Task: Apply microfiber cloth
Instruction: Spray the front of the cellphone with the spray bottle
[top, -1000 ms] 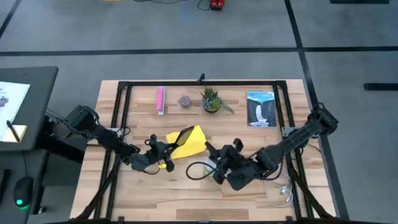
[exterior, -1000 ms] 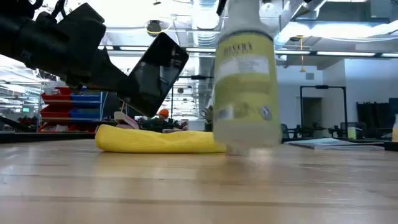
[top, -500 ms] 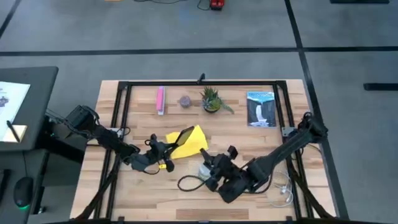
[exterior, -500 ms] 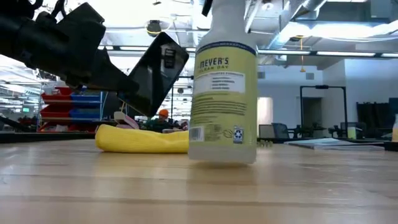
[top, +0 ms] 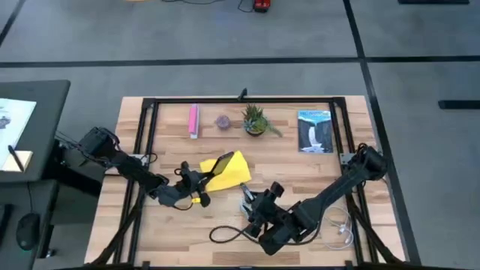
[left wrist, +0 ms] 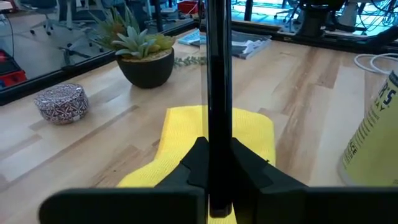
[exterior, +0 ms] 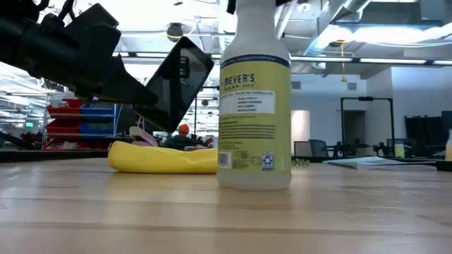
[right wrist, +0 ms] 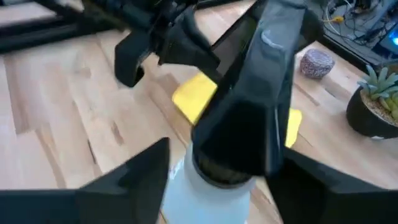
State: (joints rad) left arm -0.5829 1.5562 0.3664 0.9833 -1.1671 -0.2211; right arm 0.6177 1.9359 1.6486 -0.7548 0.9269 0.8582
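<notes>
Two arms are working over one wooden table (top: 315,169). One microfiber cloth (top: 237,171), bright yellow and bunched, is lying near the table's middle, just in front of the potted plant (top: 255,120); in the low view it (exterior: 162,159) is showing as a low roll flat on the boards. One black phone (top: 223,163) is being held tilted on edge above the cloth's left part; the left gripper (top: 196,182) is pinching its lower edge, jaws pressed against both faces, as the left wrist view is showing with the phone (left wrist: 217,93) rising edge-on between the fingers (left wrist: 193,165). One spray bottle (exterior: 256,106), pale yellow-green with a printed label, is standing upright on the table, just right of the cloth; the right gripper (top: 251,206) is positioned around its upper part, and in the right wrist view the black sprayer head (right wrist: 261,99) is sitting between the two spread fingers (right wrist: 134,180); whether they are touching the bottle I cannot tell. Along the far edge four items are lying in a row: one pink bar (top: 193,120), one small round patterned object (top: 223,121), the plant, one blue booklet (top: 315,130). One white cable (top: 339,229) is lying coiled near the right arm's base.
</notes>
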